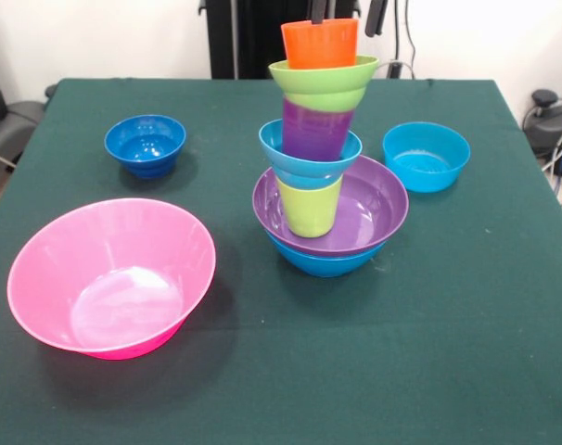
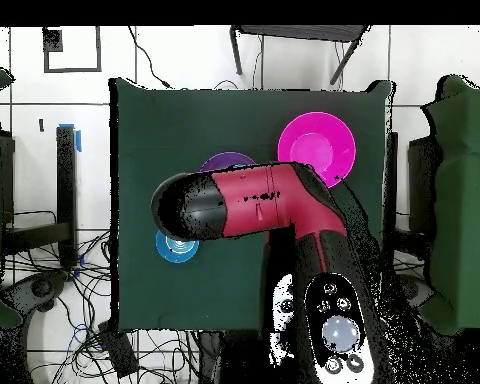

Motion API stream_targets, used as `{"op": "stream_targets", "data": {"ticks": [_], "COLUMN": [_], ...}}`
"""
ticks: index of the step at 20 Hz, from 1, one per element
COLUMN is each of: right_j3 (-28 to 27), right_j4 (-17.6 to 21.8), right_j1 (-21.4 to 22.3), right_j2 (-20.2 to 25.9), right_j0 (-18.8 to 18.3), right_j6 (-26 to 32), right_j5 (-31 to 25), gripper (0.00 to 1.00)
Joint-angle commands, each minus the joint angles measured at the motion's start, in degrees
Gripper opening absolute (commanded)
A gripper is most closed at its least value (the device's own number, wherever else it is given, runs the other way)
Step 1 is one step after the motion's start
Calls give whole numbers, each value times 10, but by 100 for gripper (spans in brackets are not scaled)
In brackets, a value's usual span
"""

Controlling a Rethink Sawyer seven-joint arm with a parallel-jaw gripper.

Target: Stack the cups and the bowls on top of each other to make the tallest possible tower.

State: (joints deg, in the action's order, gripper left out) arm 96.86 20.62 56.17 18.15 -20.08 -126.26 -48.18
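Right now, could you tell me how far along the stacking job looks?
Well along: the tower rises from a blue bowl and purple bowl through a green cup, turquoise bowl, purple cup and green bowl to the orange cup. The gripper reaches down into that cup; its jaws are cropped. Left loose: the pink bowl, dark blue bowl and another turquoise bowl.

The dark green cloth tabletop [image 1: 429, 352] had a huge pink plastic bowl [image 1: 111, 276], a small dark blue bowl [image 1: 145, 145], a turquoise bowl [image 1: 427, 156] and the multicoloured tower [image 1: 324, 158] sitting on it.
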Motion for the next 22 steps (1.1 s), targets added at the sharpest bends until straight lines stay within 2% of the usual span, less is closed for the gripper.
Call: {"op": "stream_targets", "data": {"ticks": [1, 6, 22], "right_j3": [-16, -12, -22], "right_j4": [-12, -19, -18], "right_j1": [-11, 2, -1], "right_j2": [11, 13, 15], "right_j0": [5, 4, 2], "right_j6": [26, 32, 35], "right_j5": [-79, -93, -94], "gripper": [100, 100, 100]}}
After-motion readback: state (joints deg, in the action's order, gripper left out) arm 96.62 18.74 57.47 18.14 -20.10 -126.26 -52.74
